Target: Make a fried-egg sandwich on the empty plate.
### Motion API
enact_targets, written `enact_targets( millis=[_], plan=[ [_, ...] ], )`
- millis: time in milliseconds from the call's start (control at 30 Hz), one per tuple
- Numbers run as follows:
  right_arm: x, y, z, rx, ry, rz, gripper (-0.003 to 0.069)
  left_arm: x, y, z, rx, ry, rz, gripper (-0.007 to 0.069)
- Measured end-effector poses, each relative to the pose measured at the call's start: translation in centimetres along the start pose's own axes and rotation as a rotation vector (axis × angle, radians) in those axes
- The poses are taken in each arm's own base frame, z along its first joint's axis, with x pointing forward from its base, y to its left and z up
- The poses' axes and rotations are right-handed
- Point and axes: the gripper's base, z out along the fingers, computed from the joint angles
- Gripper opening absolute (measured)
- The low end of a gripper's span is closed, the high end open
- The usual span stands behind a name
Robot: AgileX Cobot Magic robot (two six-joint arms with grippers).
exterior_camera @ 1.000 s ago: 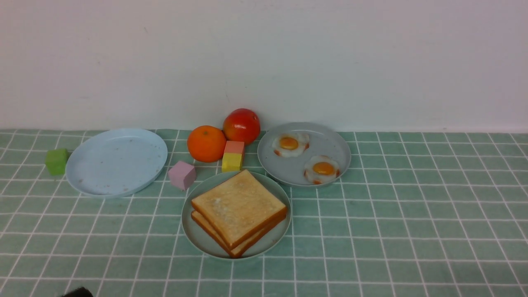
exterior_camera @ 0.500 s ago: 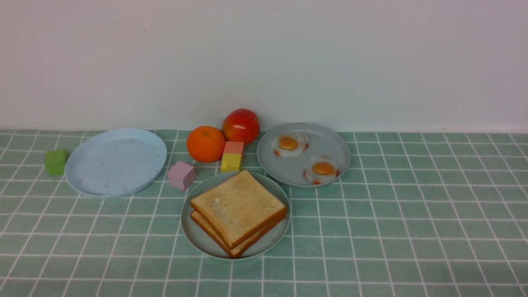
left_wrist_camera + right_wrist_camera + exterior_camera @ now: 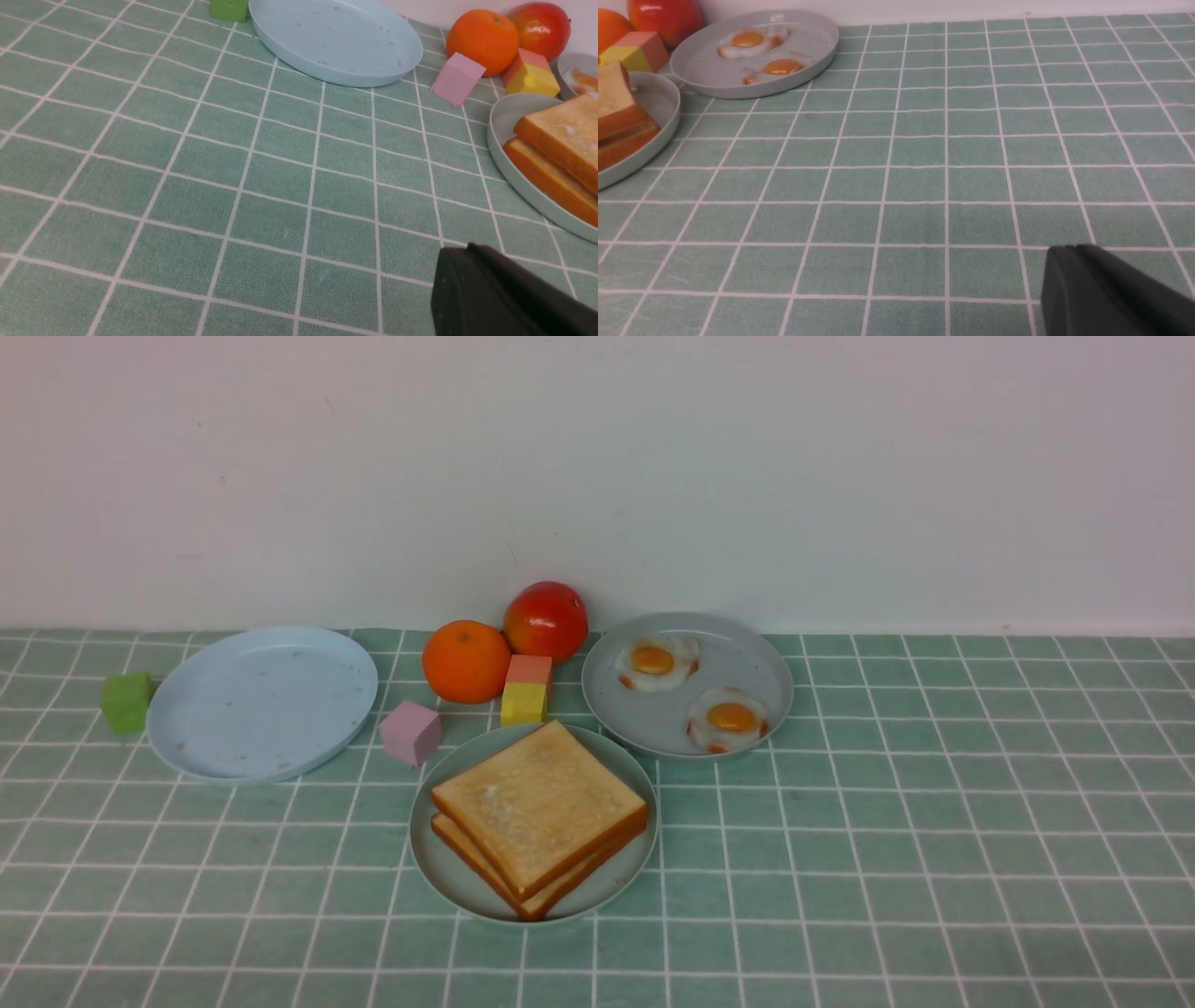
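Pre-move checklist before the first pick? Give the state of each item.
1. Round pale blue plate is empty: ok, only specks on it.
2. Two square golden toast slices are stacked on the round mint-green plate: ok.
3. Two white toy fried eggs lie apart on the round grey plate: ok.
4. Left gripper and right gripper hold nothing: ok.
5. Jaws are open for a pick: not ok, both shut.
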Motion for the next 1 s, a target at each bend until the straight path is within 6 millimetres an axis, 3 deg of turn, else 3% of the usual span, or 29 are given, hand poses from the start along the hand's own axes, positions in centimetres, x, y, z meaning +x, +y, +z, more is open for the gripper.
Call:
enact_targets(
  millis=[1000],
  plan=[
    [0.00,0.00,0.00,0.000,0.000,0.000,0.0061,0.00,0.00,0.00,0.000,0.000,0.000,-0.0013]
  ],
)
